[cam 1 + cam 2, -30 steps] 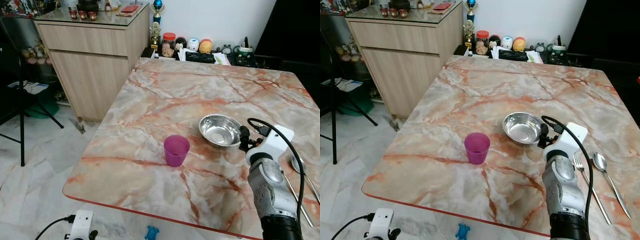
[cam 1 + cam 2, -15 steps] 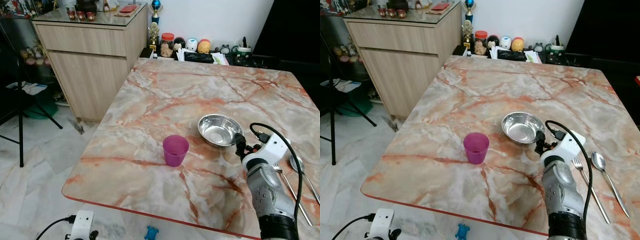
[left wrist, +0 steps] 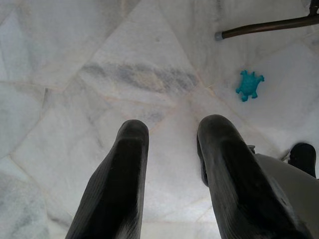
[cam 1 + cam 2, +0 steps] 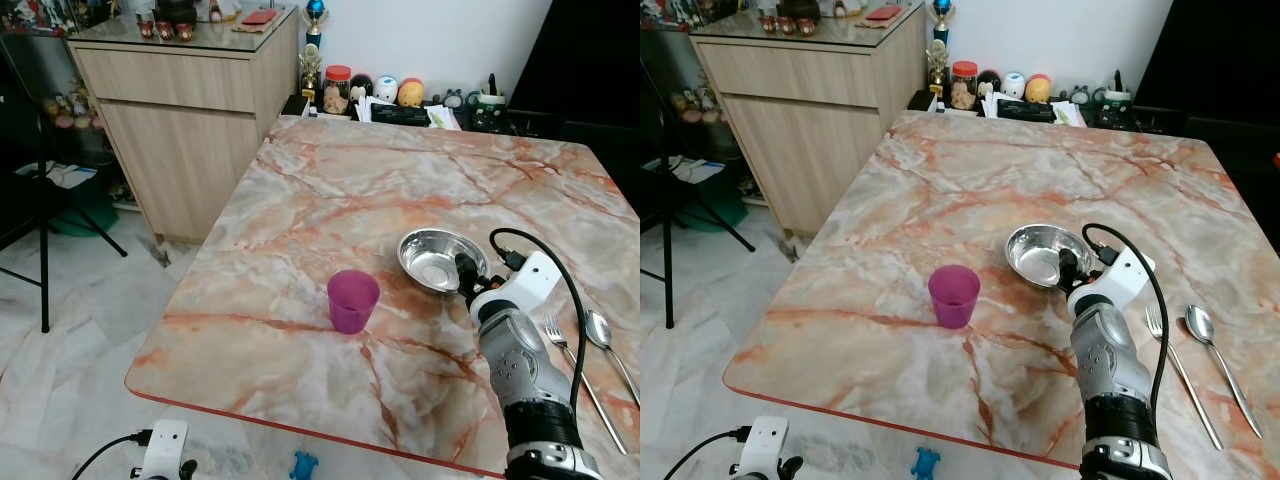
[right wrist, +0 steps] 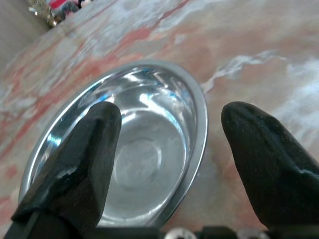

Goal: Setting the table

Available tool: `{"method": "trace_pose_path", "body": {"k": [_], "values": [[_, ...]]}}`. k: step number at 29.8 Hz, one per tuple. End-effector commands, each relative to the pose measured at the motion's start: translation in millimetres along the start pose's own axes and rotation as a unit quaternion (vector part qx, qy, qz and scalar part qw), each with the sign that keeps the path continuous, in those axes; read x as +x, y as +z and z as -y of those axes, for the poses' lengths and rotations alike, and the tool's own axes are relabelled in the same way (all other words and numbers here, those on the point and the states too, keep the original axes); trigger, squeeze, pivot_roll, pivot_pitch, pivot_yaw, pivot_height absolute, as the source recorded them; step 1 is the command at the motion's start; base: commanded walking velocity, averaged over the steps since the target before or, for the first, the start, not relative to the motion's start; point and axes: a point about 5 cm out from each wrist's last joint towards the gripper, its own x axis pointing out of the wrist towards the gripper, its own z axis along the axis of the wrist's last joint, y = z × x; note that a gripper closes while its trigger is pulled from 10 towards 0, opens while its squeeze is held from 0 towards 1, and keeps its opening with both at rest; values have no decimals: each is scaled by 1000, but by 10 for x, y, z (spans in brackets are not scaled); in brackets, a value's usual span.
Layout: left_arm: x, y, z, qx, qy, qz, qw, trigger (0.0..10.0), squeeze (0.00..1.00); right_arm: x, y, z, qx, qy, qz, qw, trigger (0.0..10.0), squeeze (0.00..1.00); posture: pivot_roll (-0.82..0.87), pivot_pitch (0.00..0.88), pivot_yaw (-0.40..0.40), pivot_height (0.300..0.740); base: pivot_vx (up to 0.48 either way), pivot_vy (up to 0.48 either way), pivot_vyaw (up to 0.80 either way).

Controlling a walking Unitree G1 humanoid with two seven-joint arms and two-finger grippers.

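A steel bowl [image 4: 435,258] rests on the marble table [image 4: 330,190], right of centre. A purple cup [image 4: 352,300] stands upright to its left, nearer the front edge. A fork [image 4: 570,355] and a spoon [image 4: 603,335] lie side by side at the right. My right gripper [image 4: 466,272] is at the bowl's near right rim. In the right wrist view it [image 5: 169,112] is open, with one finger over the bowl [image 5: 139,149] and the other outside the rim. My left gripper [image 3: 172,132] hangs open above the floor.
A wooden cabinet [image 4: 180,110] stands left of the table. Jars and small figures [image 4: 400,95] line the far edge. On the tiled floor are a teal toy [image 3: 249,84] and a black stand [image 4: 45,250].
My right gripper has moved left from beside the fork to the bowl's right rim, uncovering the fork. The bowl, cup and cutlery have stayed put.
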Motion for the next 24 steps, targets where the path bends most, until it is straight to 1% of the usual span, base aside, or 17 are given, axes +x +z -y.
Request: {"method": "trace_pose_path", "body": {"k": [1,5,10,12,18,24], "values": [[-6,-38,-13,-3,5,-8,1000,10000,0,30,16,-35,17,-2,6,1000,10000,0,85,0,-37,740,0,0,0],[-4,-31,-6,-3,5,-7,1000,10000,0,38,15,-52,21,-2,8,1000,10000,0,85,0,-40,740,0,0,0],[-1,-23,15,-2,2,-6,1000,10000,0,48,10,-35,29,-6,7,1000,10000,0,85,0,-39,740,0,0,0],[0,-21,20,-1,1,-6,1000,10000,0,57,-24,-11,40,-13,1,999,10000,0,85,1,-38,740,0,0,0],[-1,-22,12,0,1,-6,1000,10000,0,65,-85,11,51,-19,-8,998,10000,0,89,1,-38,740,0,0,0],[-2,-23,9,1,1,-6,1000,10000,0,80,-136,15,53,-19,-18,998,10000,0,90,0,-38,740,0,0,0]]}}
